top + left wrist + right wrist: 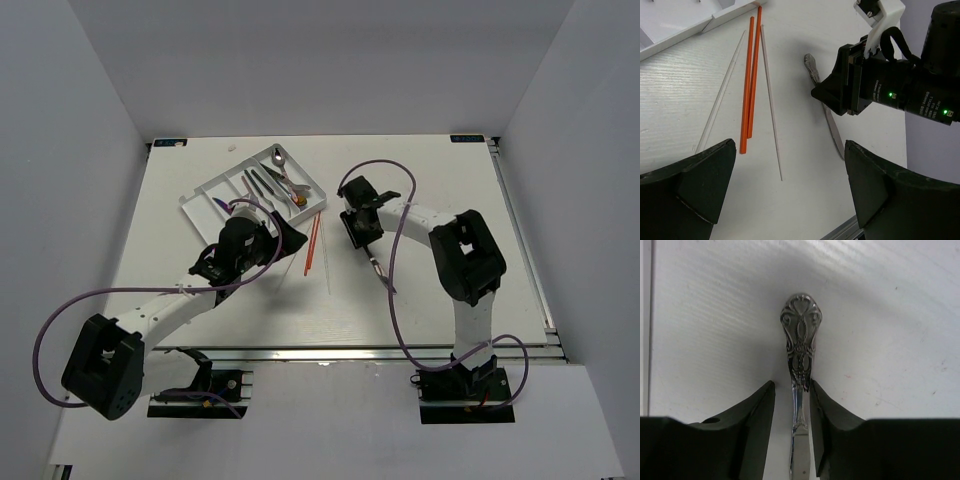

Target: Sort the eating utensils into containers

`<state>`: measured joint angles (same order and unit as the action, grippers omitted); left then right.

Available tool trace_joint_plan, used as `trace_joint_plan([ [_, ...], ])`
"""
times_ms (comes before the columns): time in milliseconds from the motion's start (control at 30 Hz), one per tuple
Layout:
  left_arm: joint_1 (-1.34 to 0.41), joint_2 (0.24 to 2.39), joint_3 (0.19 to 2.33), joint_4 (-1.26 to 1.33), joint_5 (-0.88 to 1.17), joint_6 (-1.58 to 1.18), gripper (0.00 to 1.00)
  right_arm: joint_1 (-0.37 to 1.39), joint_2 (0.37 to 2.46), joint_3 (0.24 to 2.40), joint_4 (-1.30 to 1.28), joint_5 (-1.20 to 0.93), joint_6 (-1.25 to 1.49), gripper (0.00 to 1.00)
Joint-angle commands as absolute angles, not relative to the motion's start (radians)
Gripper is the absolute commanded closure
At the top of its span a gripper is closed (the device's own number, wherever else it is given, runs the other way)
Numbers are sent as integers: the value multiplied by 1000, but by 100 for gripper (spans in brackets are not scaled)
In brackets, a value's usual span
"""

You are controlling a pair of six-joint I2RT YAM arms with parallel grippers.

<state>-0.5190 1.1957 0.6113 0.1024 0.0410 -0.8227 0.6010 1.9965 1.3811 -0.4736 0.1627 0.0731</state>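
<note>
A silver knife [801, 335] with an ornate handle lies on the white table, blade towards the near edge [832, 132]. My right gripper [792, 385] stands low over it, jaws open on either side of the handle, with a gap showing on the left side. Two orange-red chopsticks [749, 85] and two pale chopsticks [770, 100] lie side by side left of the knife. My left gripper [790, 150] hangs wide open above bare table near their tips, holding nothing. The white tray [195, 205] at the back left holds several utensils in its compartments, among them a silver spoon [278, 157].
The tray's near corner [730, 12] lies just beyond the chopsticks' far ends. The right arm's wrist [880, 85] with green lights fills the upper right of the left wrist view. A metal rail [350, 352] runs along the table's near edge.
</note>
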Motion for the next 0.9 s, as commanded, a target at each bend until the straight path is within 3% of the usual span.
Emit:
trace_joint_plan([
  [0, -522, 1167, 629, 69, 23, -798, 2, 601, 2097, 1383, -534, 207, 74, 60],
  [67, -523, 1167, 627, 69, 21, -796, 2, 603, 2108, 1390, -535, 216, 71, 63],
  [100, -522, 1167, 627, 68, 21, -795, 2, 603, 2111, 1394, -540, 215, 64, 71],
  [133, -522, 1167, 627, 69, 20, -795, 2, 603, 2114, 1396, -545, 221, 66, 74],
  [567, -522, 1166, 647, 51, 23, -788, 2, 600, 2097, 1330, -603, 140, 37, 66],
  [867, -522, 1161, 655, 40, 20, -782, 2, 597, 2075, 1324, -629, 89, 5, 68],
])
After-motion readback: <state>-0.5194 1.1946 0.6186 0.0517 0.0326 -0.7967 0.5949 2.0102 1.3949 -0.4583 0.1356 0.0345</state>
